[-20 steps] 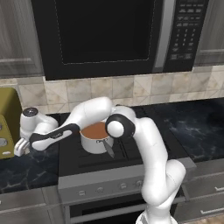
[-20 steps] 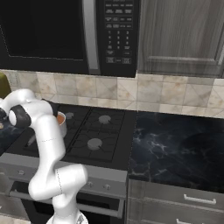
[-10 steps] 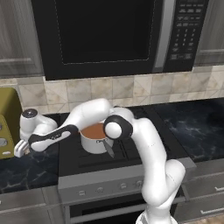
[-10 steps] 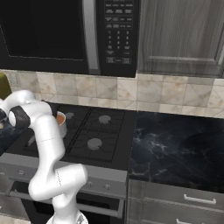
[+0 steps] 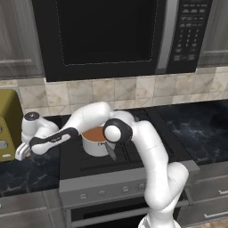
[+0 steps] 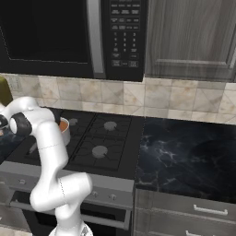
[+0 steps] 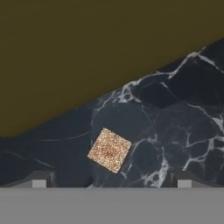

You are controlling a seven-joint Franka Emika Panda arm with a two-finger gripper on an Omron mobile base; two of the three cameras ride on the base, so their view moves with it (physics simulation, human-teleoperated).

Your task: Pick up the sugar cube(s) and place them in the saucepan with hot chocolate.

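Lying on the dark marbled counter (image 7: 175, 118) beside the toaster (image 7: 65, 52), the sugar cube (image 7: 109, 150) sits below and ahead of the released hand's (image 7: 109, 183) spread fingertips (image 7: 39, 180); no writing is legible.

One sugar cube (image 7: 109, 150), one saucepan (image 5: 95, 139), one toaster (image 5: 9, 124)

My left base cam sits behind my arm, looking forward and down at the stove (image 5: 129, 153) and the dark marble counter (image 5: 26, 171) to its left. The right base cam covers the same stove (image 6: 99, 143) from the other side, plus the counter stretch on the right. Both catch the microwave (image 5: 111, 35) overhead. Hand cam's right up close, facing that marble.
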